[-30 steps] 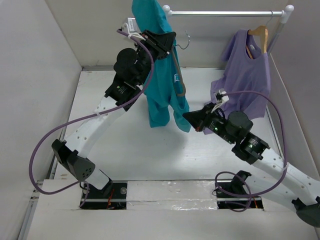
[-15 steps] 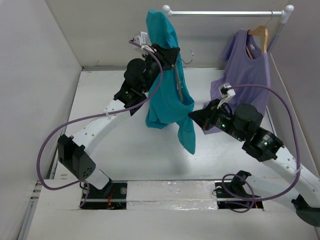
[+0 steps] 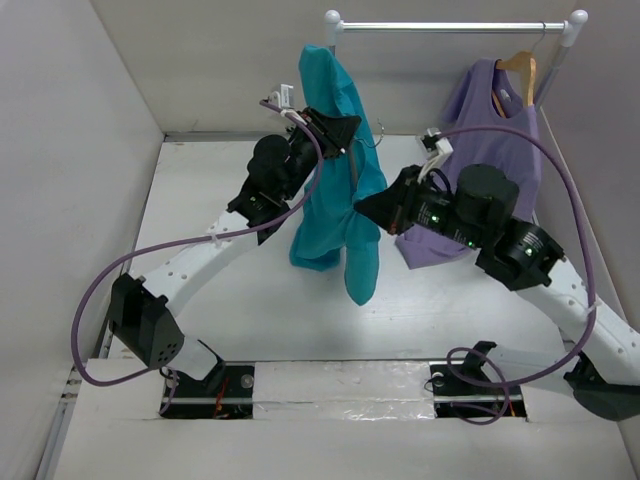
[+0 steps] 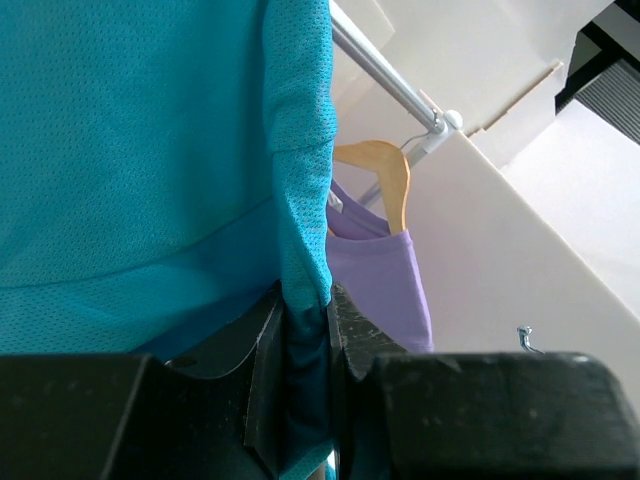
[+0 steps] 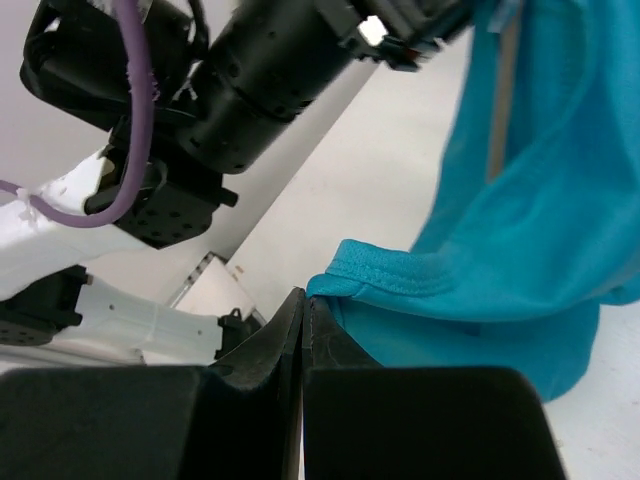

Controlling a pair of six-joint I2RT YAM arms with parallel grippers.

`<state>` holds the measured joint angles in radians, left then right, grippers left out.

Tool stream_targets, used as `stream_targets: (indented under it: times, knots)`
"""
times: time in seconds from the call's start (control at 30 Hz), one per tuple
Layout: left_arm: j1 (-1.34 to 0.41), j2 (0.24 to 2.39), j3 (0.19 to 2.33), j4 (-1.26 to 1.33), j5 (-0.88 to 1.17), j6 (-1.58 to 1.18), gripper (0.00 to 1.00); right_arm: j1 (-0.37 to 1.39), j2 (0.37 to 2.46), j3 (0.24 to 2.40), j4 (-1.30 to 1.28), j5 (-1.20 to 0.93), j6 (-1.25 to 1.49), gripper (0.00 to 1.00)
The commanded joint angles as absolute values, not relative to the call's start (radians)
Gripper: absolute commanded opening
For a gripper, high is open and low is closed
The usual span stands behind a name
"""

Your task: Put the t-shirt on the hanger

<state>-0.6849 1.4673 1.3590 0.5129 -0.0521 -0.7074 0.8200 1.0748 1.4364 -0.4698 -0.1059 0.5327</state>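
Teal t-shirt (image 3: 335, 200) hangs in mid-air over the far middle of the worktop (image 3: 230, 300) in the overhead shot. It's bunched up top in the left gripper (image 3: 343, 133), and the grey hanger (image 3: 353, 172) shows as a thin strip down its front. The right gripper (image 3: 368, 208) meets the shirt's right side lower down. A purple top (image 3: 490, 140) sits on a wooden hanger (image 3: 520, 68) off the rail (image 3: 450, 27) by the far right corner.

Left wrist cam: fingers (image 4: 262, 365) clamped tight on a fold of the teal cloth.

Right wrist cam: fingers (image 5: 258, 352) pressed closed, with the shirt's hem pinched right at the tips.
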Motion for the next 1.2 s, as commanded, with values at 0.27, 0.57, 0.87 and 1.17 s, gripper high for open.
stream_targets:
  times: [0.27,0.57,0.87,1.17]
  knots:
    - [-0.594,1.375,1.272,0.413,0.179,-0.949,0.00,0.842,1.206,1.365,-0.528,-0.107,0.581,0.04]
    - [-0.574,1.275,1.007,0.394,0.314,-1.097,0.00,0.842,1.169,1.405,-0.658,-0.101,0.575,0.67]
    - [-0.583,1.243,0.878,0.498,0.347,-1.189,0.00,0.802,1.170,1.275,-0.657,-0.005,0.634,0.39]
    - [-0.592,1.230,0.850,0.548,0.339,-1.187,0.00,0.799,1.227,1.253,-0.637,-0.117,0.630,0.54]
